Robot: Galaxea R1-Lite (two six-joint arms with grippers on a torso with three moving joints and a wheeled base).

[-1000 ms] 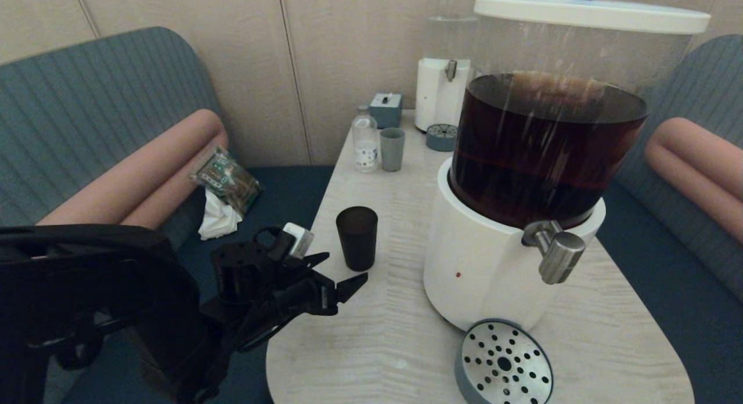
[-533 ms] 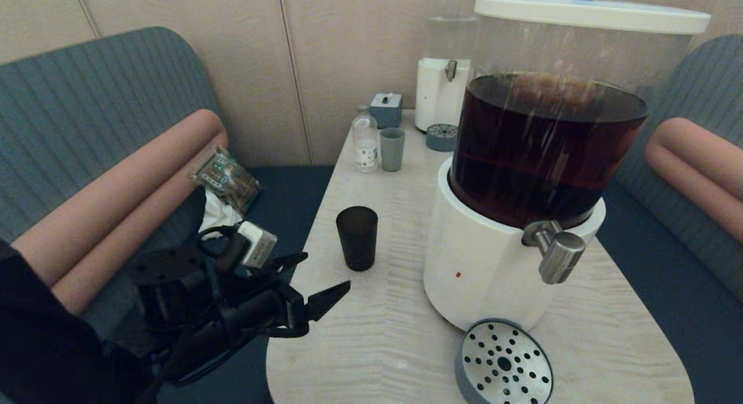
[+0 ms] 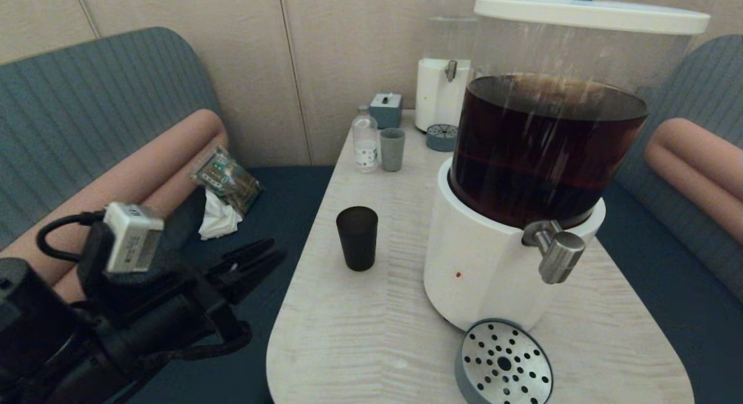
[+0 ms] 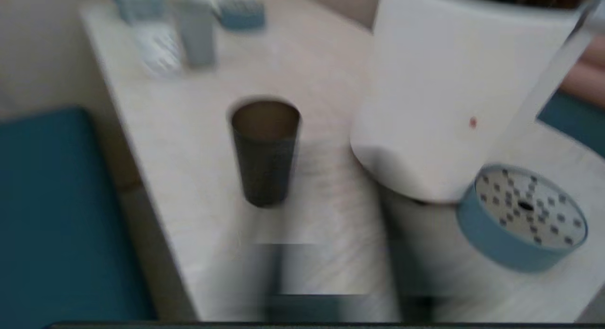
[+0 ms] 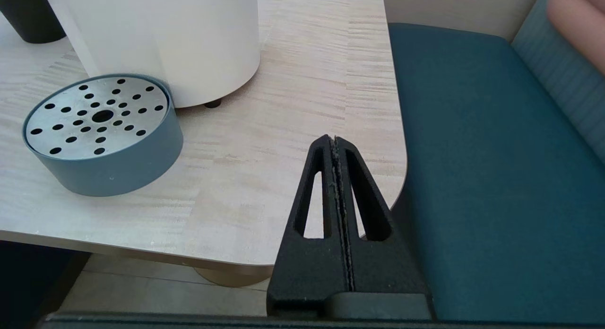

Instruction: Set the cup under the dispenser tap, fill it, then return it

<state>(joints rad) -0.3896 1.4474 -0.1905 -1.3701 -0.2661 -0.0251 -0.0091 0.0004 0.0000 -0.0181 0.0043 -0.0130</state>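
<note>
The dark tapered cup (image 3: 357, 238) stands upright on the pale table (image 3: 371, 334), left of the big dispenser's white base (image 3: 482, 276). The steel tap (image 3: 556, 250) juts out above the round perforated drip tray (image 3: 504, 363), which has nothing on it. My left gripper (image 3: 273, 252) hangs beyond the table's left edge, apart from the cup and nearly shut, holding nothing. Seen from the left wrist, the cup (image 4: 265, 151) stands ahead with the tray (image 4: 524, 215) further off to the side. My right gripper (image 5: 334, 139) is shut and empty near the table's front right corner, with the tray (image 5: 101, 130) nearby.
At the back stand a grey-blue cup (image 3: 392, 149), a small bottle (image 3: 365, 140), a small blue box (image 3: 386, 109) and the clear-liquid dispenser (image 3: 444, 73) with its own tray (image 3: 441, 137). Blue bench seats flank the table; a snack packet (image 3: 226, 179) and tissue lie on the left one.
My left arm has drawn back and leftward from beside the cup, off the table edge. The cup has stayed put.
</note>
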